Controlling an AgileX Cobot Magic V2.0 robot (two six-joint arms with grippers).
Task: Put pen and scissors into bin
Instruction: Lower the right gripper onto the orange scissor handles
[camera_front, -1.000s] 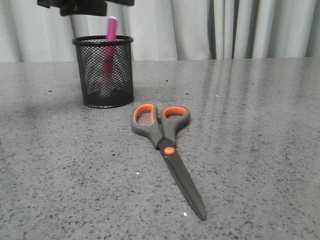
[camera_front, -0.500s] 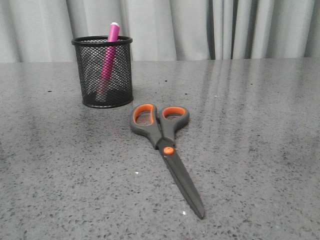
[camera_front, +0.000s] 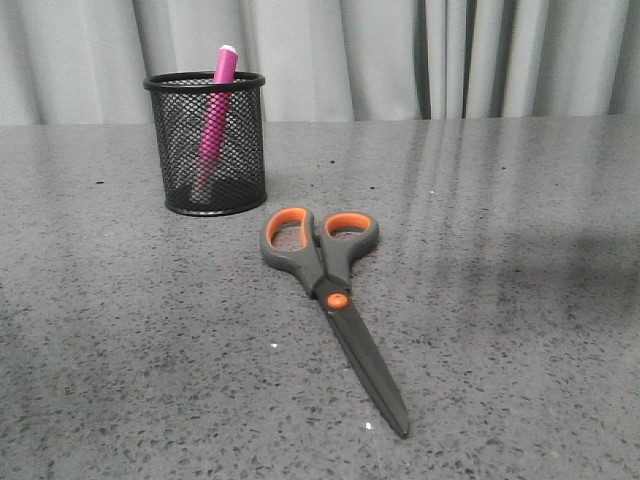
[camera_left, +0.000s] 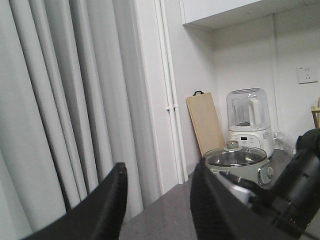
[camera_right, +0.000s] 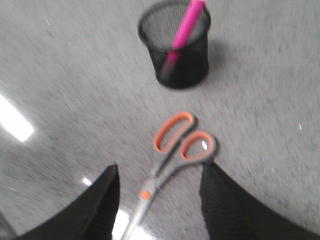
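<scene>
Front view. Grey speckled desk (camera_front: 520, 330), pale curtain (camera_front: 400, 55) behind. Bin (camera_front: 206, 143): black mesh cup, upright, at about 10 o'clock from the centre of the view. Pen (camera_front: 215, 105): magenta, standing inside the bin, leaning, its white-capped tip above the rim. Scissors (camera_front: 335, 300): flat on the desk, blades closed, just beside the bin at its 5 o'clock; orange-lined handles nearest the bin, blade tip pointing toward 5 o'clock. No arm appears in this view.

Left wrist view. Left gripper (camera_left: 157, 202): two dark jaws apart, nothing between them, aimed away from the desk at a curtain (camera_left: 65, 110) and a white wall. Beyond: a wooden board (camera_left: 206, 122) leaning on the wall, a blender (camera_left: 248, 120), a glass-lidded pot (camera_left: 235, 160). None of the task's things appear here.

Right wrist view. Blurred. Right gripper (camera_right: 159, 200): jaws spread, empty, above the desk (camera_right: 60, 75). Scissors (camera_right: 172, 152): handles between the jaws and the bin, pivot and blades between the jaws. Bin (camera_right: 176, 44): at 12 o'clock from the scissors' handles, apart from them. Pen (camera_right: 184, 29): inside it, leaning on the rim.
</scene>
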